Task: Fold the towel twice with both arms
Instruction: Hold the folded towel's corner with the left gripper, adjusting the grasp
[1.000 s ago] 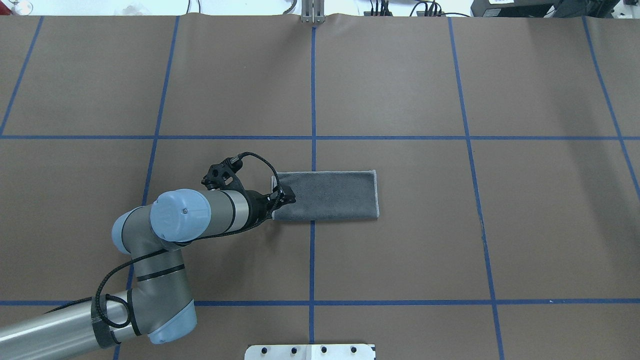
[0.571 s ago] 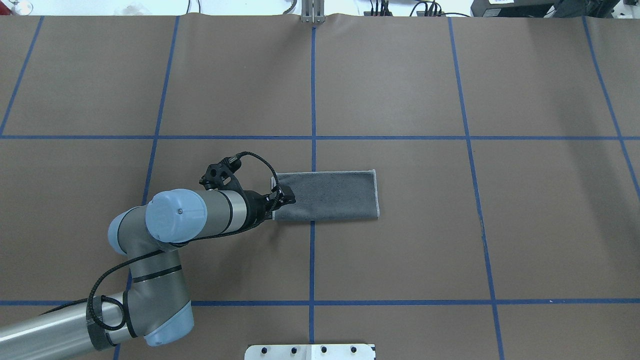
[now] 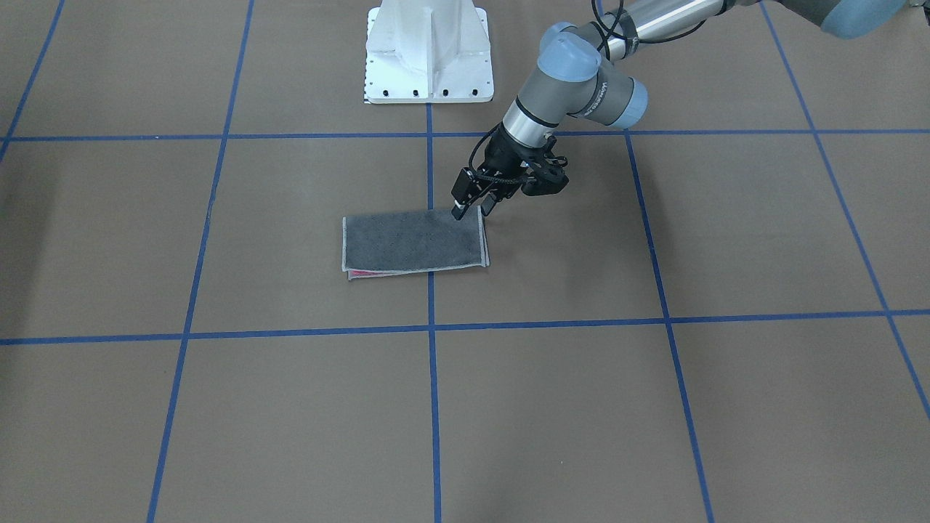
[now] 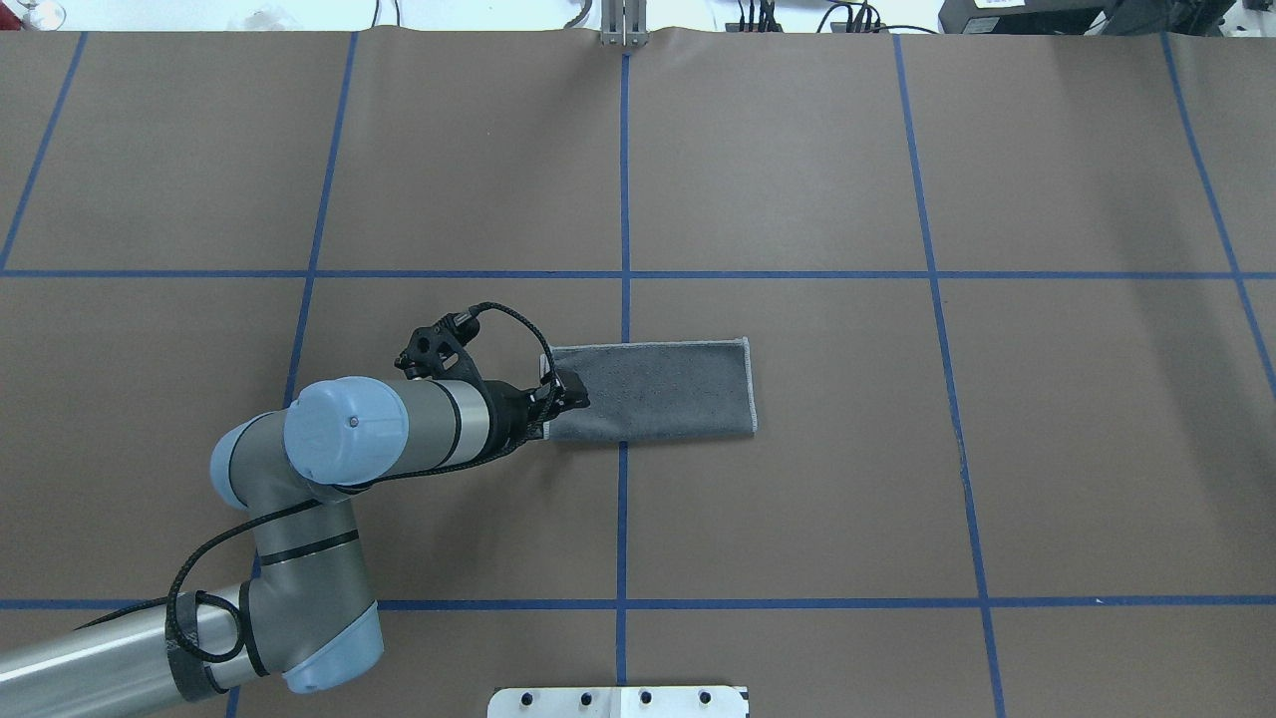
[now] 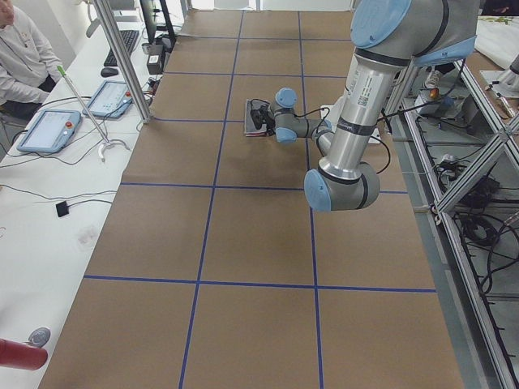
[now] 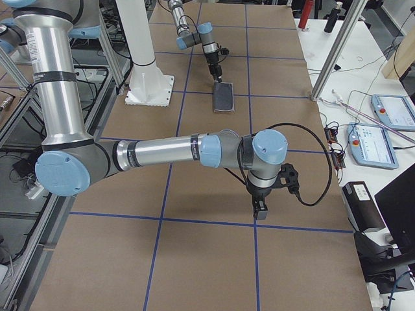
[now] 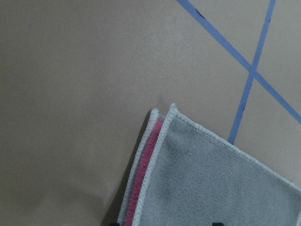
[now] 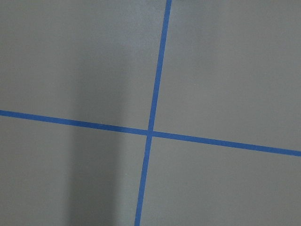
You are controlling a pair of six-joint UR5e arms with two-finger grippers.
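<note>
The towel (image 4: 658, 391) lies flat near the table's middle, folded into a long rectangle with the dark grey face up. Pink shows only between the layers at its edge (image 7: 143, 174) and along the operator-side edge (image 3: 367, 274). My left gripper (image 4: 570, 387) is open, its fingers (image 3: 460, 211) spread just above the towel's left end and holding nothing. In the left wrist view the towel's (image 7: 211, 183) corner lies below the camera. My right gripper (image 6: 259, 210) shows only in the exterior right view, low over bare table far from the towel (image 6: 224, 97); I cannot tell its state.
The white pedestal base (image 3: 429, 51) stands at the robot's side of the table. Blue tape lines (image 8: 150, 132) grid the brown surface. An operator (image 5: 20, 57), tablets (image 5: 49, 130) and a metal post (image 5: 122, 57) are beyond the far edge.
The left arm's elbow has drifted slightly left and down in the overhead view. The gripper stays over the towel's left end. The towel has not moved.
</note>
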